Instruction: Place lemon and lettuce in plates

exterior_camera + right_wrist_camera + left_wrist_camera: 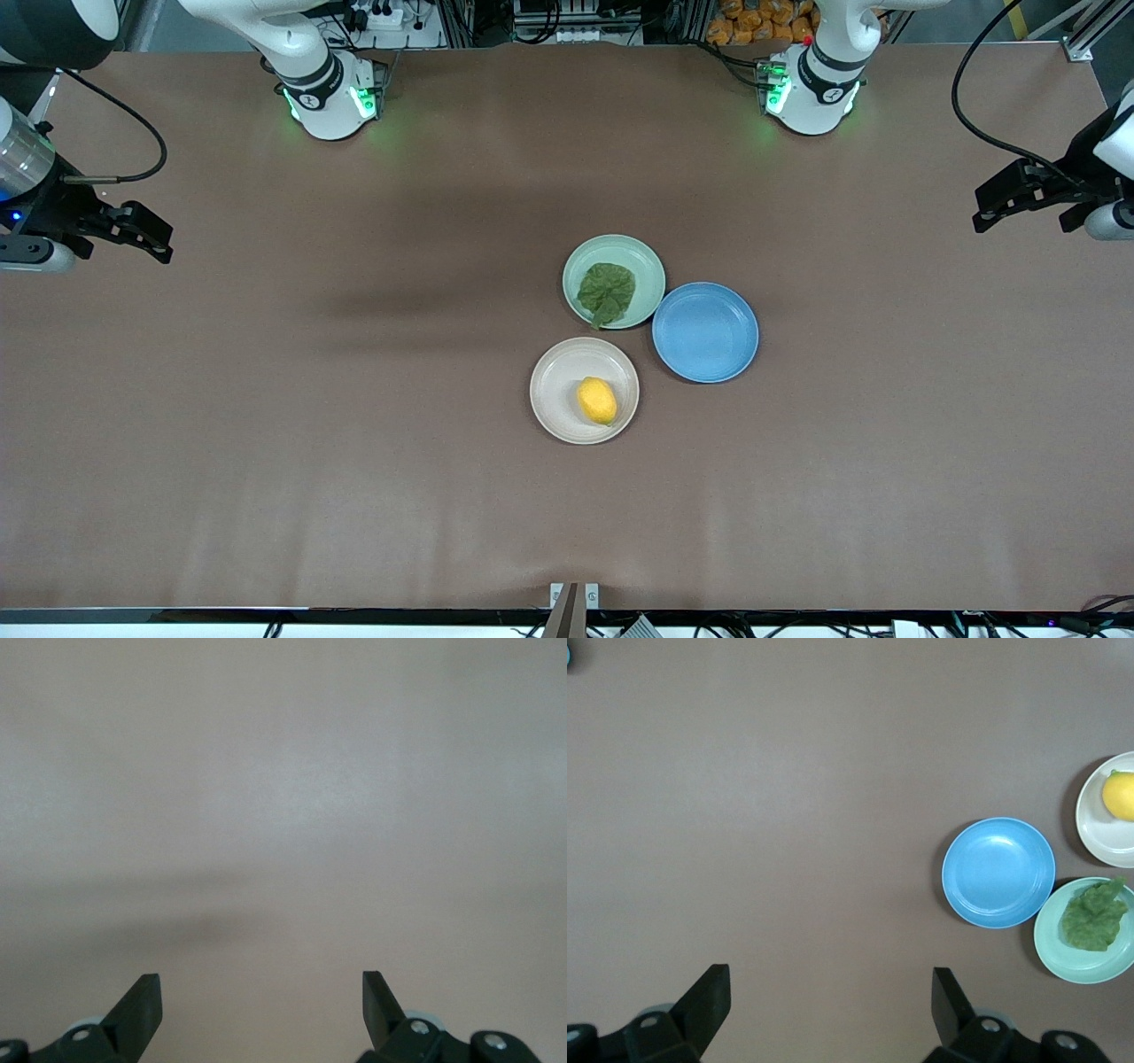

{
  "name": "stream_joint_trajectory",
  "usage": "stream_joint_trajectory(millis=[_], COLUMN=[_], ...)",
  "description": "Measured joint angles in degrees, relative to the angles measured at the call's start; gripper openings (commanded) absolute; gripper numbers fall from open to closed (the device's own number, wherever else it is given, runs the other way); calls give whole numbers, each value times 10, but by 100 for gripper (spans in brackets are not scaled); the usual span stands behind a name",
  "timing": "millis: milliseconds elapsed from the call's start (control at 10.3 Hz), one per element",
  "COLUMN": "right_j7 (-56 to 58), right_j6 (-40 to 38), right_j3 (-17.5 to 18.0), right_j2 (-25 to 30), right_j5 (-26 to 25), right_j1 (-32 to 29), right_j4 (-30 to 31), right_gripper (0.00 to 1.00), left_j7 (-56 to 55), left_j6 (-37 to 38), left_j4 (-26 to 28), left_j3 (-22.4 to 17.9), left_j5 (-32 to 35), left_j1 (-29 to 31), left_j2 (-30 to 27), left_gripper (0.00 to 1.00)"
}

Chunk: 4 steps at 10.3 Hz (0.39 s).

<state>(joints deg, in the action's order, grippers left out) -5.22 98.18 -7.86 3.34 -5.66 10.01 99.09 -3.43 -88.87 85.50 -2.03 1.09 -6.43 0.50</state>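
The yellow lemon (pixel 597 400) (pixel 1118 796) lies in the cream-beige plate (pixel 556 416) (pixel 1097 835), near the middle of the table. The crinkled green lettuce (pixel 607 292) (pixel 1095 916) rests in the pale mint plate (pixel 651 266) (pixel 1060 948), just farther from the front camera. My left gripper (pixel 997 208) (pixel 831 992) hangs open and empty over the left arm's end of the table. My right gripper (pixel 151 237) (pixel 261 997) is open and empty over the right arm's end. Both arms wait well away from the plates.
A blue plate (pixel 705 331) (pixel 998 872) with nothing in it sits beside the mint plate, toward the left arm's end. Brown table surface (pixel 310 425) stretches around the three plates. The arm bases (pixel 332 97) stand at the table's edge farthest from the front camera.
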Motion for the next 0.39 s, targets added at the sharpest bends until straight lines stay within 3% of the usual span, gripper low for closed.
stream_joint_trajectory(millis=[389], right_j7=[0], right_j6=[-5], right_j3=[0], right_j2=[0], right_j5=[0], right_j1=[0], right_j4=[0], right_gripper=[100], left_j7=[1], left_j6=[-17], left_j4=[0], left_j3=[3], left_j5=[-1], left_j1=[0], left_j2=[0], left_gripper=[100])
